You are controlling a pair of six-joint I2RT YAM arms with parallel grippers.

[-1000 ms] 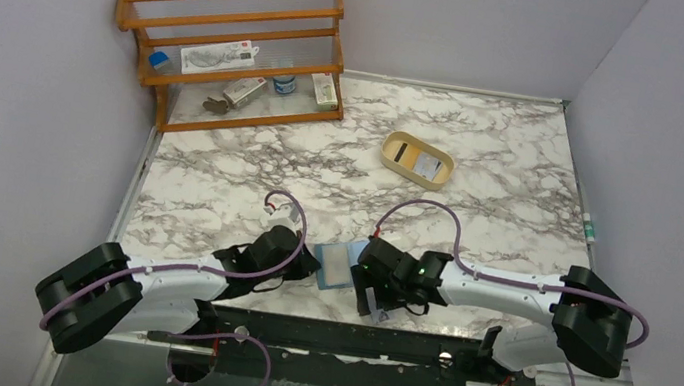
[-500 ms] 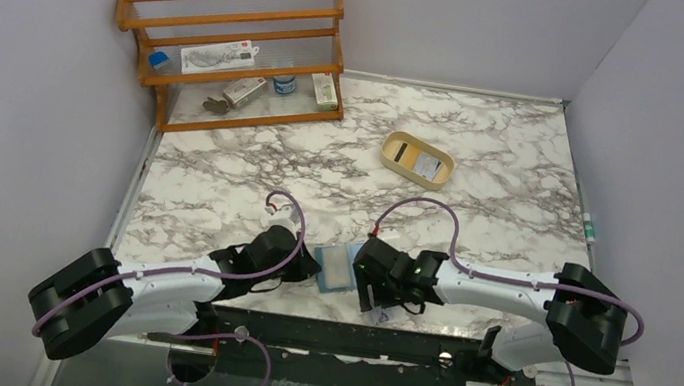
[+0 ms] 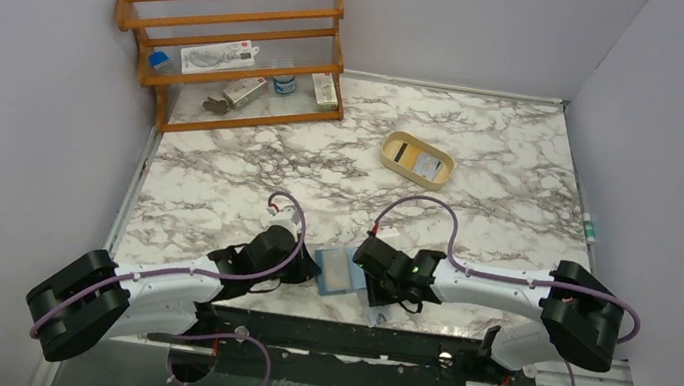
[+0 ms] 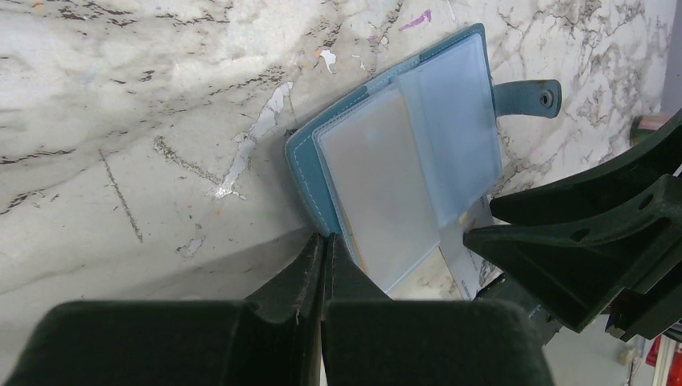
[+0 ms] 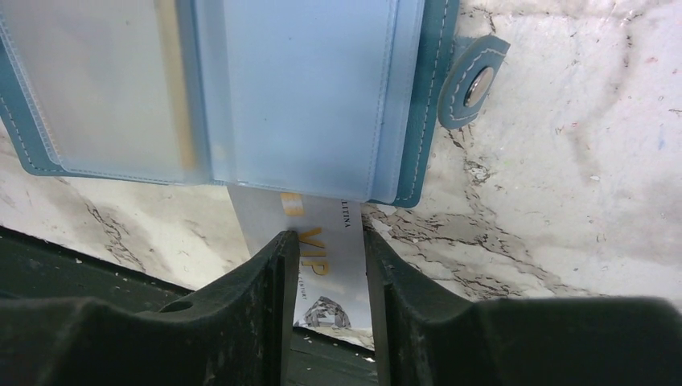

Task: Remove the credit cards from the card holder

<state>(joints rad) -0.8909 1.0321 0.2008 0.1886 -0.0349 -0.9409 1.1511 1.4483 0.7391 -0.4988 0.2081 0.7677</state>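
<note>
holder (image 4: 299, 161), teal, lying open on bench (image 4: 121, 121) near its front edge, between the arms. card (image 5: 330, 229) sticks out of one sleeve. right fingers (image 5: 269, 281) have narrowed from wide to part-spread astride that card, no pinch seen yet; pull-out looks close. left fingers (image 4: 310, 269) pressed together at holder's corner.

Count: 1 card holder (image 3: 335, 269), 1 card (image 5: 322, 241) poking out of it, 1 tan tray (image 3: 389, 159), 1 wooden rack (image 3: 232, 11), 2 arms (image 3: 174, 281) (image 3: 497, 281).
</note>
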